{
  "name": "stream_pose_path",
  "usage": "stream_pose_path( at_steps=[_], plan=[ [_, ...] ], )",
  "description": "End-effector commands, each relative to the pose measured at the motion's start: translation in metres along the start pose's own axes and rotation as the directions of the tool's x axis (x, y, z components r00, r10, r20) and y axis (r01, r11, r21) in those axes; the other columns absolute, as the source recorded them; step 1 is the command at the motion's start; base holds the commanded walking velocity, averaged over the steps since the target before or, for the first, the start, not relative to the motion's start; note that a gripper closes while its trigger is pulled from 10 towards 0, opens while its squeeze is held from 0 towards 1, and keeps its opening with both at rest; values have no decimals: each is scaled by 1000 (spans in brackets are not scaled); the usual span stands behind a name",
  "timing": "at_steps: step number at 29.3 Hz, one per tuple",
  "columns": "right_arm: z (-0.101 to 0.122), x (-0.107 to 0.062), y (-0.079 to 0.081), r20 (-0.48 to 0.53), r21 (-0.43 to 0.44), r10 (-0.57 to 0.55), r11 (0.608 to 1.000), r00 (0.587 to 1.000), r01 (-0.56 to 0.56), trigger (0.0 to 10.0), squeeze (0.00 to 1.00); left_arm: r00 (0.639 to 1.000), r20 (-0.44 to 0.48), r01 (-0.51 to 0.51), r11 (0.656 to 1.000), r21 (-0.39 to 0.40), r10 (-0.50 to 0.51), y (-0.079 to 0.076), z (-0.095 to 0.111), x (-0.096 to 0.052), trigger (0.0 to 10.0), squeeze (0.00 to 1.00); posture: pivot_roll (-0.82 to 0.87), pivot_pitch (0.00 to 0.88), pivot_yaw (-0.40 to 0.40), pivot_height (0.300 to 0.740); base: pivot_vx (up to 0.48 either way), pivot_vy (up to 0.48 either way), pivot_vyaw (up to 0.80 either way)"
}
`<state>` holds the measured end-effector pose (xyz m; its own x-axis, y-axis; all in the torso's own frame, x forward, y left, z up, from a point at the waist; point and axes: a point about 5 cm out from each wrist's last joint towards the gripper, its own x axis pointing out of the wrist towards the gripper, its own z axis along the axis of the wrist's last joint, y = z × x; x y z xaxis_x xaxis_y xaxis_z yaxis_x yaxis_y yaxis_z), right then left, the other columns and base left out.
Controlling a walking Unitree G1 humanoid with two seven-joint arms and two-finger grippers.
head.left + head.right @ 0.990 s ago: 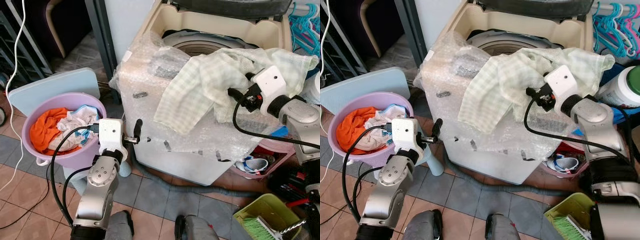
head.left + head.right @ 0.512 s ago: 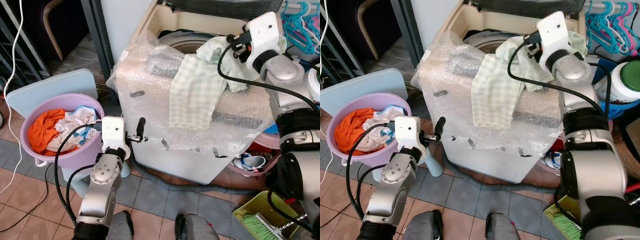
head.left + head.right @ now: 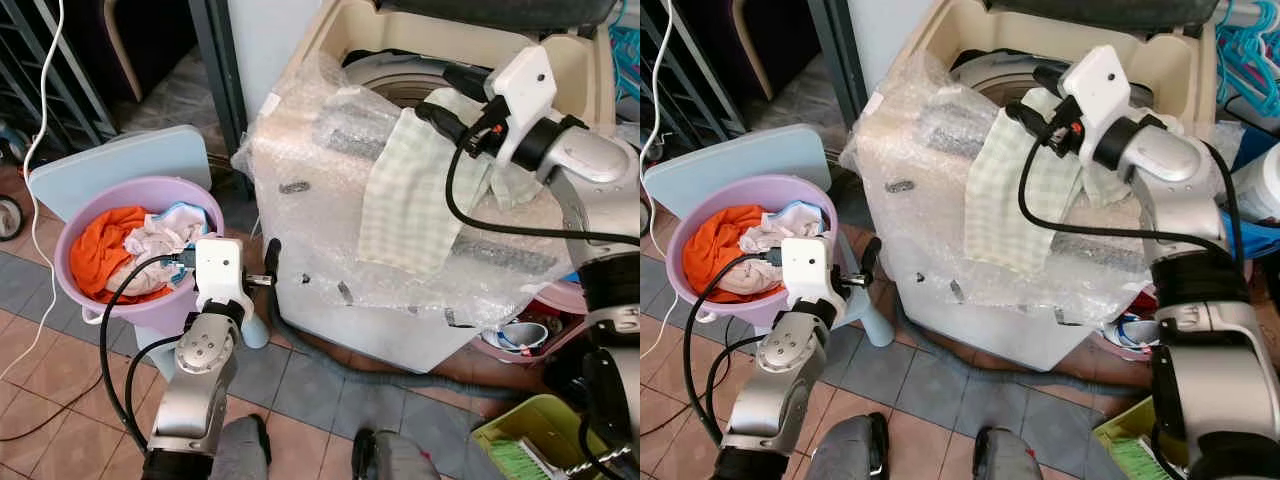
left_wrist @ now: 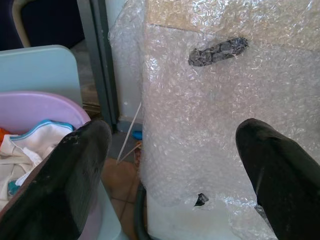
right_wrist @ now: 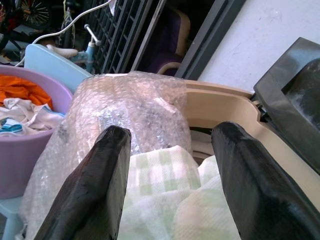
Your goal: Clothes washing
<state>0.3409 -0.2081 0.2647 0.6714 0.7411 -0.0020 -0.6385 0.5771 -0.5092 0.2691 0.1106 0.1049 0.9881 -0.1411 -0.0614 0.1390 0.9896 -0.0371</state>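
Checked cloth [image 3: 405, 200] draped over washer [image 3: 330, 290] rim, under right claw [image 3: 445, 95].

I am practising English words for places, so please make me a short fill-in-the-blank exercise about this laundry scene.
1. The checked cloth hangs over the front of the ____ machine.
2. The orange garment lies in a ____ basin.
3. The right hand is above the checked ____.

Missing words: washing; purple; cloth
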Motion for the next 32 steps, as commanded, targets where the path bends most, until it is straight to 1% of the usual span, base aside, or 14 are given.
stream_pose_path(
  at_steps=[1, 3, 4, 5, 7, 11, 13, 18, 20, 22, 25, 28, 31, 32],
  plan=[
    [-2, -6, 11, -16, 32, 94, 995, 995, -93, 10000, 1000, 1000, -4, 15, 1000, 4, -15, -3, -1, 0, 10000, 0, -41, 101, 17, 740, 0, 0, 0],
    [-8, -10, 19, -42, 44, 135, 990, 990, -133, 10000, 1000, 1000, -4, 16, 1000, 5, -16, -2, -1, 0, 10000, 0, -43, 102, 21, 740, 0, 0, 0],
    [-20, -16, 31, -102, 50, 207, 978, 973, -202, 10000, 145, 1000, -3, 20, 1000, 7, -20, -2, 0, 1, 10000, 0, -43, 102, 21, 740, 0, 0, 0],
    [-25, -18, 36, -128, 55, 229, 973, 965, -224, 10000, 0, 1000, -3, 21, 1000, 8, -21, -1, 0, 1, 10000, 0, -41, 102, 22, 740, 0, 0, 0],
    [-40, -18, 35, -171, 53, 197, 980, 965, -191, 10000, 0, 1000, -3, 21, 1000, 10, -21, 0, 0, 2, 10000, 0, -39, 103, 20, 740, 0, 0, 0],
    [-46, -17, 34, -208, 51, 166, 986, 964, -159, 10000, 0, 1000, -5, 14, 1000, 19, -14, 0, 0, 1, 10000, 0, -30, 104, 16, 740, 0, 0, 0],
    [-50, -10, 25, -244, 47, 80, 996, 967, -71, 10000, 0, 1000, -11, 7, 1000, 20, -7, 1, -2, -1, 10000, 0, -27, 104, 14, 740, 0, 0, 0],
    [-61, -1, 14, -321, 43, -22, 998, 947, 38, 10000, 0, 1000, -12, 10, 1000, 16, -9, 0, -2, -1, 10000, 0, -21, 101, 11, 740, 0, 0, 0],
    [-65, 2, 13, -339, 66, -42, 995, 940, 69, 10000, 0, 1000, -12, 9, 1000, 15, -9, 0, -2, -1, 10000, 0, -20, 102, 11, 740, 0, 0, 0],
    [-70, 7, 14, -343, 142, -46, 985, 938, 100, 10000, 0, 1000, -12, 8, 1000, 13, -8, 1, -1, 0, 10000, 0, -21, 102, 12, 740, 0, 0, 0],
    [-80, 17, 20, -405, 144, -36, 984, 914, 102, 10000, 0, 1000, -16, 13, 1000, 13, -13, 0, -2, 0, 10000, 0, -22, 102, 13, 740, 0, 0, 0],
    [-82, 23, 19, -419, 146, -53, 981, 906, 125, 10000, 0, 1000, -16, 18, 1000, 12, -17, -1, -2, 1, 10000, 0, -24, 101, 13, 740, 0, 0, 0],
    [-78, 33, 8, -413, 118, -157, 967, 897, 224, 10000, 0, 1000, -16, 19, 1000, 12, -19, -2, -1, 2, 10000, 0, -26, 100, 9, 740, 0, 0, 0],
    [-78, 33, 8, -413, 118, -157, 967, 897, 224, 10000, 0, 1000, -16, 19, 1000, 12, -19, -2, -1, 2, 10000, 0, -26, 100, 9, 740, 0, 0, 0]
  ],
)
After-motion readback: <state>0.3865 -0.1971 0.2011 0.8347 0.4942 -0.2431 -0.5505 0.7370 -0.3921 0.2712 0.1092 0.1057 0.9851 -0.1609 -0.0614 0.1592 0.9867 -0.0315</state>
